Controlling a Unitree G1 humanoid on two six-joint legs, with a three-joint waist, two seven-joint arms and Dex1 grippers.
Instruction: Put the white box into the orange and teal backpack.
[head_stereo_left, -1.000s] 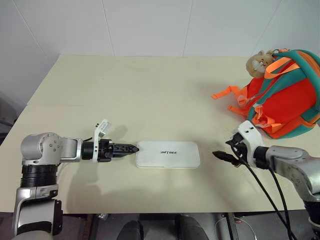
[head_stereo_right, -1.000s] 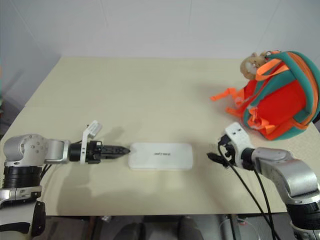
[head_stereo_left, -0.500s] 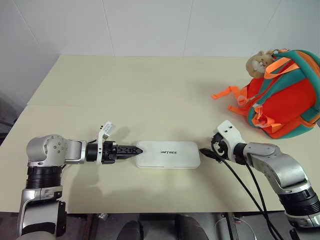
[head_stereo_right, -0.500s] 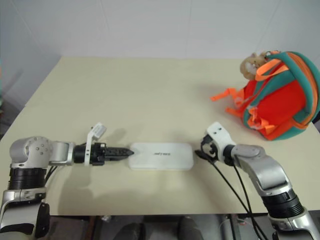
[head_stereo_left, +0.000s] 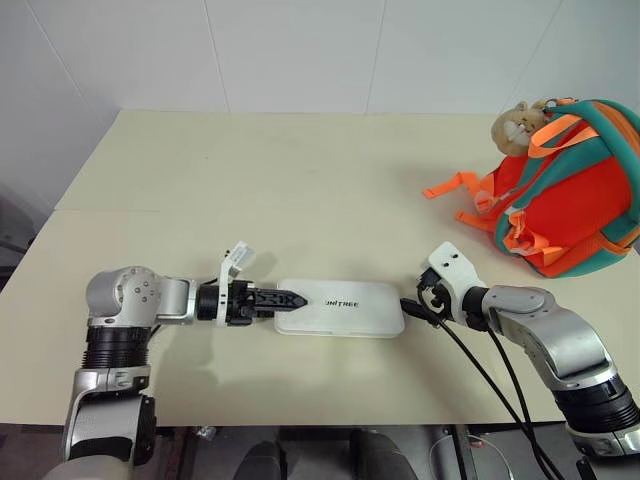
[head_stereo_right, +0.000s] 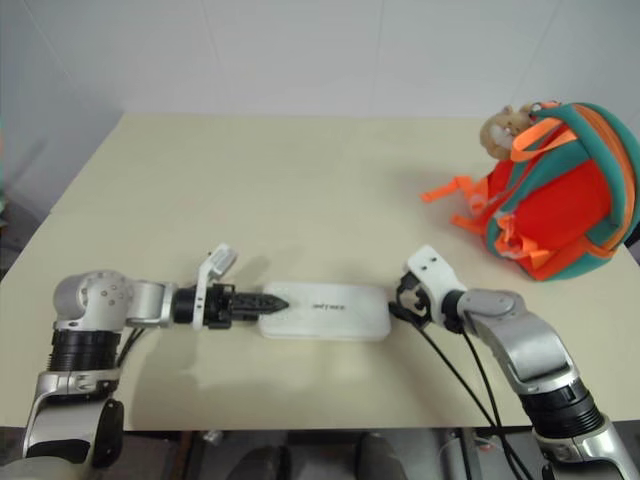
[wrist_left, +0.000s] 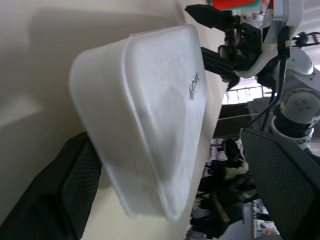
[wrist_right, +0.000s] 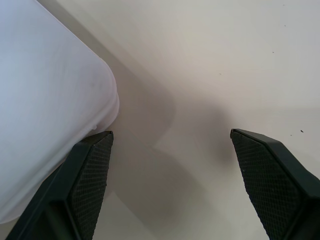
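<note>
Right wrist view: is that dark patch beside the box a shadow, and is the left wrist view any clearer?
Right wrist view: yes, a soft grey shadow on the table beside the box, no glare; both fingers sharp. Left wrist view: box close and unevenly lit, lettering readable, background beyond the table edge cluttered.

Box (head_stereo_left: 340, 307) lies on table (head_stereo_left: 280, 180) (front centre); backpack (head_stereo_left: 570, 190) far right.

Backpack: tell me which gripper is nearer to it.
Right. The right gripper sits at the white box's end on the backpack's side; the left gripper is at the box's far end, over its edge.
</note>
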